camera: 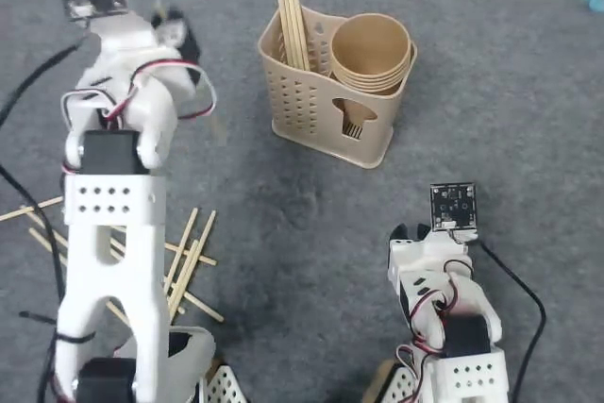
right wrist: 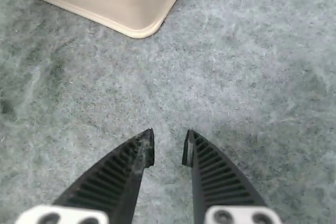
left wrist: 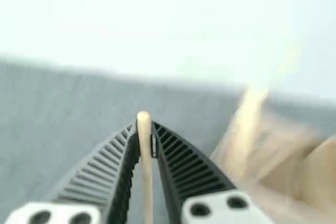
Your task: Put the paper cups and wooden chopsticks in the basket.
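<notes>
Grey felt (camera: 283, 224) is covering the table, and a pale wall is running along its far edge. Toward the far side, the tan perforated basket (camera: 330, 115) is standing upright, holding a nested stack of paper cups (camera: 371, 49) in one compartment and a bundle of wooden chopsticks (camera: 293, 21) standing on end in the compartment beside it. More loose chopsticks (camera: 189, 261) are lying scattered on the felt near the base of the left arm, crossing one another and partly hidden under that arm. The left gripper (left wrist: 144, 128) is hanging raised above the table at the far left, well apart from the basket, with its jaws pinching a single chopstick (left wrist: 146, 182) that is running up between the ribbed fingers and poking just past their tips. The right gripper (right wrist: 168, 142) is pointing down at bare felt on the near side of the basket, its jaws standing slightly apart and gripping nothing.
</notes>
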Motion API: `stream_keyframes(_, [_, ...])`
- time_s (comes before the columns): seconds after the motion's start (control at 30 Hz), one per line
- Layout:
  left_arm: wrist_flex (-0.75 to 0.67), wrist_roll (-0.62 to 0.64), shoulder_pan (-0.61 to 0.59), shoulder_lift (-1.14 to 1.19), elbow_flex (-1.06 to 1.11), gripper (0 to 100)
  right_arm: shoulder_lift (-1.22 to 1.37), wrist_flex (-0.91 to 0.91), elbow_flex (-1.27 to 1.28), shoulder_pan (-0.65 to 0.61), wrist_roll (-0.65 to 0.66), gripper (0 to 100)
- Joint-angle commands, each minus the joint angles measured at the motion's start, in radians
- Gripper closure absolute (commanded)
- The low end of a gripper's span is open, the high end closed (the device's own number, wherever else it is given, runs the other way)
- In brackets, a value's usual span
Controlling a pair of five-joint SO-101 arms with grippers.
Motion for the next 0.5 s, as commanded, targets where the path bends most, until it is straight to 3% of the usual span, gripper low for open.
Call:
stream_keyframes(0.0, [-0.267,0.087,0.04,-0.068,-0.022,99,-0.024,-0.004,0.014,0.002,0.0,90.2])
stream_keyframes(0.2, [-0.555,0.035,0.141,-0.072,-0.03,99,-0.024,-0.004,0.014,0.001,0.0,90.2])
stream_keyframes(0.47, [-0.572,-0.081,0.279,0.023,-0.058,99,-0.024,-0.005,0.014,-0.002,0.0,90.2])
